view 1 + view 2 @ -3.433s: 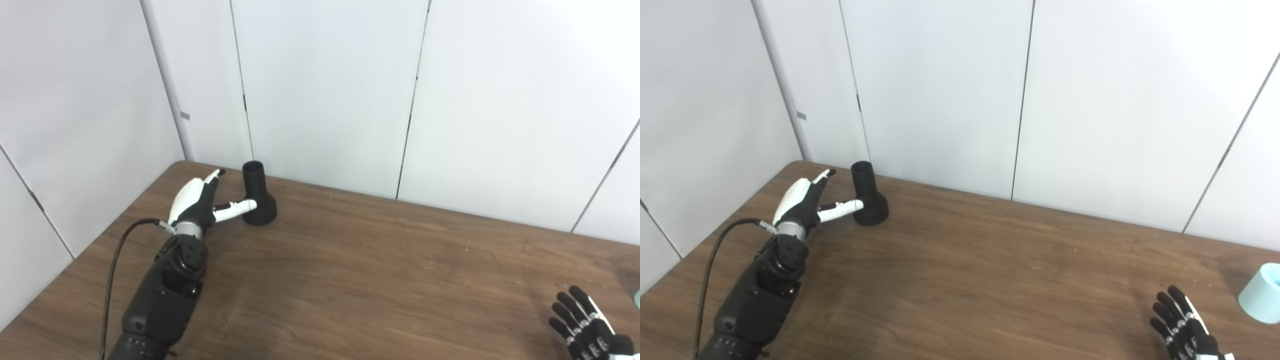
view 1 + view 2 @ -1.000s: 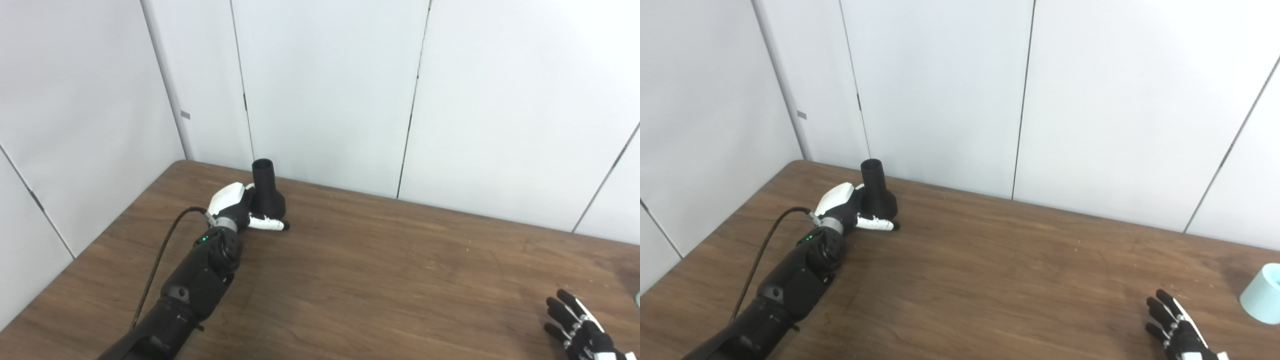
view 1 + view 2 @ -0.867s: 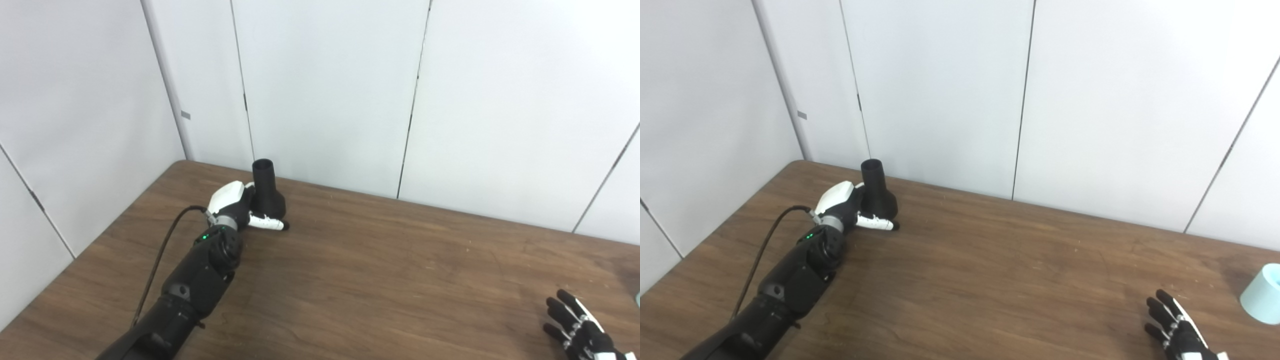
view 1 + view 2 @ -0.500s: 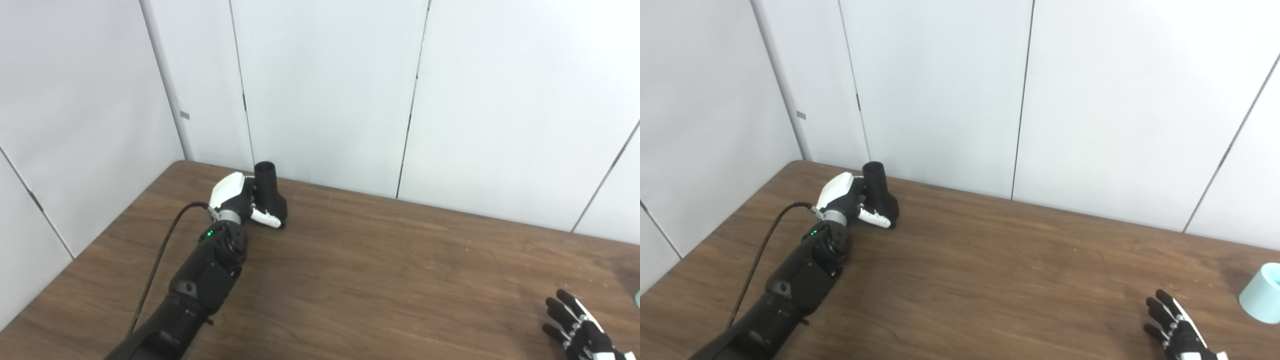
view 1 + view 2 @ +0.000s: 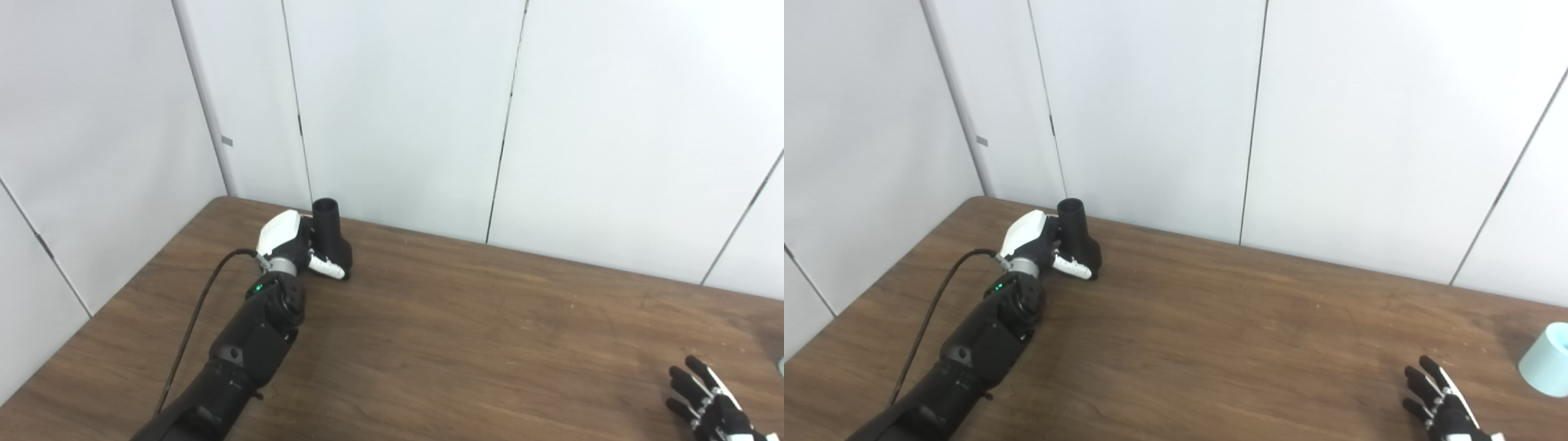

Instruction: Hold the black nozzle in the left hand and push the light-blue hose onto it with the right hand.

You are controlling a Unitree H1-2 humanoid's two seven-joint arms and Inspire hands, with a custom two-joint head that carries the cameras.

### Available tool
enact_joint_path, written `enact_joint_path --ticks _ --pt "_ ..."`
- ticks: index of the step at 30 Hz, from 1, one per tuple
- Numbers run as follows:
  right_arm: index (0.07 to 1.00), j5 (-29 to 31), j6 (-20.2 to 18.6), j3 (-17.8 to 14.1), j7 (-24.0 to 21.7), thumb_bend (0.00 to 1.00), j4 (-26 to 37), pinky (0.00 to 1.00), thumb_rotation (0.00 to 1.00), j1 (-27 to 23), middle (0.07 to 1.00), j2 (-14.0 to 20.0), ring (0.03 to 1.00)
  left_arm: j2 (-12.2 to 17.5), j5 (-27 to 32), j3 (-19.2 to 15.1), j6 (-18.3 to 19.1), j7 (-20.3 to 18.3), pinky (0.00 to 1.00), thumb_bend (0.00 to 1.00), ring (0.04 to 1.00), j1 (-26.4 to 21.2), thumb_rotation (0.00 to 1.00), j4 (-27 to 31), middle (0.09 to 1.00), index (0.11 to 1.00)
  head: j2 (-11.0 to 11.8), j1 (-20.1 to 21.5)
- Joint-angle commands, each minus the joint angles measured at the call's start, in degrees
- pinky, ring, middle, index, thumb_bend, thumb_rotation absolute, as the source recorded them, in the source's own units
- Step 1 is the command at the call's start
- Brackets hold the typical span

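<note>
White-shelled left robot hand is wrapped around the black nozzle, upright at the tabletop's far-left corner, neck up. Right robot hand rests with fingers spread, the light-blue hose just to its right. No legible writing anywhere.

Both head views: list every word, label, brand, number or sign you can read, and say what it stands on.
None can be read.
Black funnel-shaped nozzle: plain, no print visible.
Light-blue hose end: plain.
White-backed left hand: no marking; only a green light on the wrist.
Black right hand: no marking.
Small grey tag on the white wall panel: too small to tell if it bears text.
Brown wooden table: bare grain.
</note>
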State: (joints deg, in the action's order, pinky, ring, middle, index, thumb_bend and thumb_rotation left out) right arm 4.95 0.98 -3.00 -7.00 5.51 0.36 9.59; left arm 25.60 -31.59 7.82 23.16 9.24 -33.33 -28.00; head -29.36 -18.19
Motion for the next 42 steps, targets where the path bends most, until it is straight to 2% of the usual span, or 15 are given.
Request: enact_joint_path --ticks 1,6,17,23,30,40,42 --pt "0.930 0.32 1.06 -0.15 -0.33 0.59 0.99 0.85 1.00 -0.57 0.884 0.43 0.913 1.40 -1.38 0.13 0.08 0.54 1.00 0.51 0.754 -1.26 0.00 1.62 0.559 0.449 -0.17 0.19" --pt "0.933 0.14 0.39 0.05 -0.03 0.59 1.62 0.86 1.00 -0.44 0.883 0.02 0.912 1.25 -1.51 -0.12 0.19 0.93 1.00 0.52 0.727 -0.19 0.00 4.24 0.548 0.450 -0.36 1.10" --pt "0.892 -1.14 -1.41 0.76 0.98 0.62 3.97 0.85 1.00 -0.19 0.878 -1.28 0.909 -1.06 -3.46 0.78 0.35 0.09 1.00 0.52 0.684 6.11 0.00 16.10 0.523 0.455 -1.25 4.64" --pt "0.887 -2.08 -1.56 1.18 1.17 0.63 4.37 0.89 1.00 -0.28 0.877 -2.07 0.909 -2.13 -3.12 1.77 -1.18 -2.07 1.00 0.52 0.679 9.54 0.00 22.34 0.497 0.478 -1.71 5.60" --pt "0.887 -2.17 -2.61 1.20 1.08 0.62 5.38 0.92 1.00 -0.35 0.875 -2.48 0.916 -3.87 -2.56 3.16 -3.02 -5.46 1.00 0.52 0.668 12.94 0.00 28.69 0.506 0.468 -2.21 6.44" --pt "0.889 -2.13 -4.54 1.56 1.16 0.64 7.88 0.92 1.00 0.15 0.882 -3.28 0.923 -7.20 -2.22 4.54 -0.28 -12.21 1.00 0.52 0.667 16.43 0.00 35.68 0.513 0.466 -4.18 8.12" --pt "0.891 -2.37 -5.01 1.67 1.31 0.64 8.43 0.92 1.00 0.21 0.883 -3.50 0.924 -8.02 -3.45 5.85 0.04 -13.22 1.00 0.52 0.670 18.00 0.00 37.12 0.509 0.470 -4.50 8.53"
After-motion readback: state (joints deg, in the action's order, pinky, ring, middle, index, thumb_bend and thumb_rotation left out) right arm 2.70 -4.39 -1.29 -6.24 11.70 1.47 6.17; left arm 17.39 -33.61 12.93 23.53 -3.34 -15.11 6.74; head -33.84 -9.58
